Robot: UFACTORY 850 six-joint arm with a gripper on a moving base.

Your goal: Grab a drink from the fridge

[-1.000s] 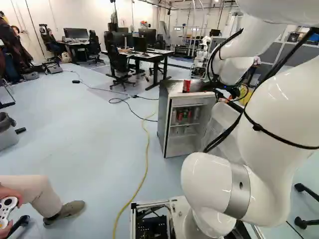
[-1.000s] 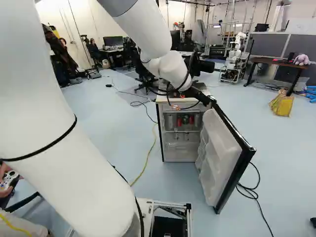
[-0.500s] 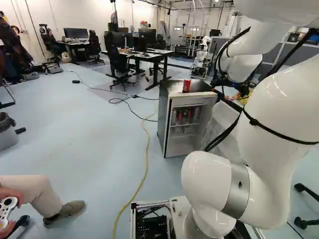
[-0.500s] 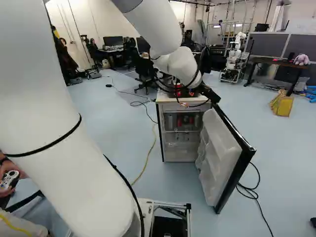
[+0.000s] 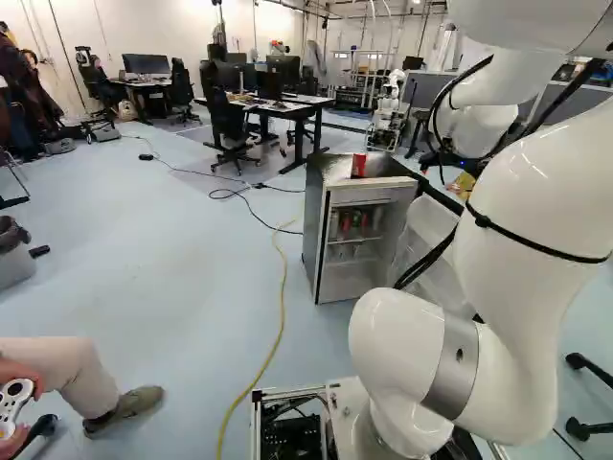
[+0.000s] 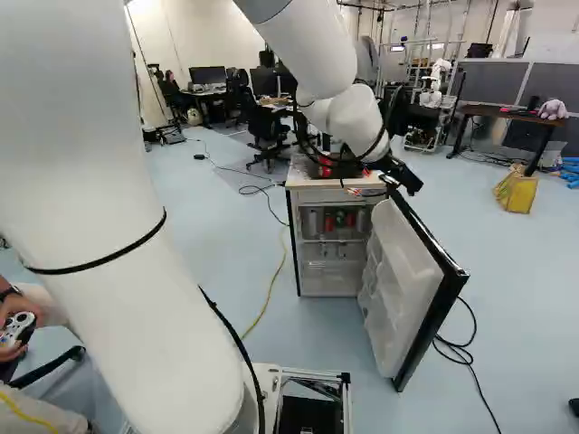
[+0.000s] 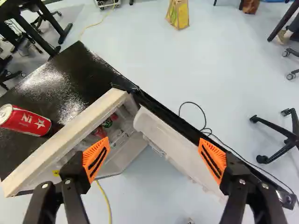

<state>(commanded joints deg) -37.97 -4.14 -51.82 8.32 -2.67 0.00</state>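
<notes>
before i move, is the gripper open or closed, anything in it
Gripper: open, orange pads wide apart, holding nothing; the open fridge door shows beyond them, ungripped.

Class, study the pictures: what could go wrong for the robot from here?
The open gripper hangs over the fridge's open door; lowering might strike it. A red can lies close to the fridge top's front edge, so a sideways swing could topple it. The arm's looping cables might snag on the door.
</notes>
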